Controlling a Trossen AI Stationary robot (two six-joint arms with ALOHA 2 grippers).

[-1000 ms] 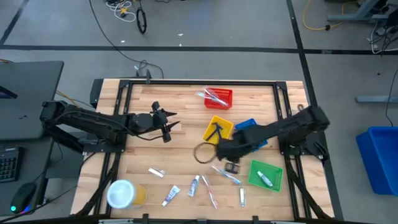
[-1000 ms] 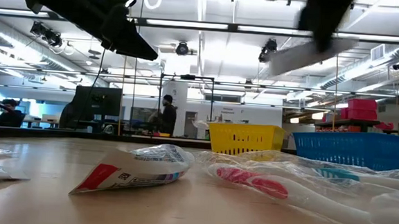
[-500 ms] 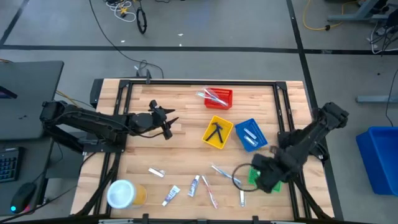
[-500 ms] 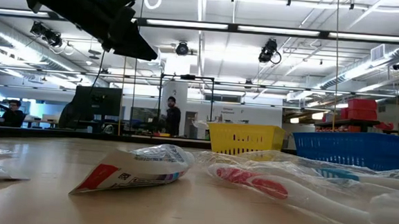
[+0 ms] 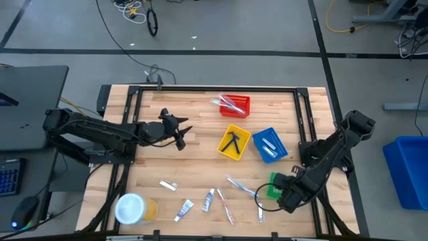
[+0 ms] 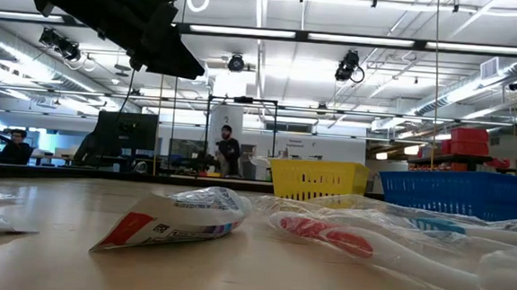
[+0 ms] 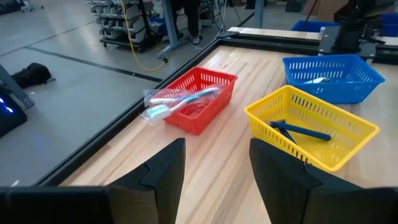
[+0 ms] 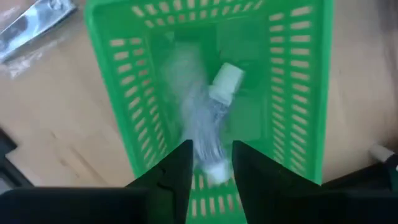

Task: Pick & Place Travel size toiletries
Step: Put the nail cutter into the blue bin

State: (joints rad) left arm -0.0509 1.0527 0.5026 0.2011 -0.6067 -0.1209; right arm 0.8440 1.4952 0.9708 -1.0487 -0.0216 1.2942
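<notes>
Toiletries: a small white tube (image 8: pixel 214 109) lies in the green tray (image 8: pixel 118 81) just beyond the right end effector (image 8: pixel 211 163), whose fingers stand slightly parted and empty; light, soft, slippery, best pinched mid-body.

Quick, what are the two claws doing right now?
Left gripper: open, holding nothing.
Right gripper: over the green tray, slightly open, holding nothing.

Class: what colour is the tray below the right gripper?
Green tray; right wrist view shows it best.
</notes>
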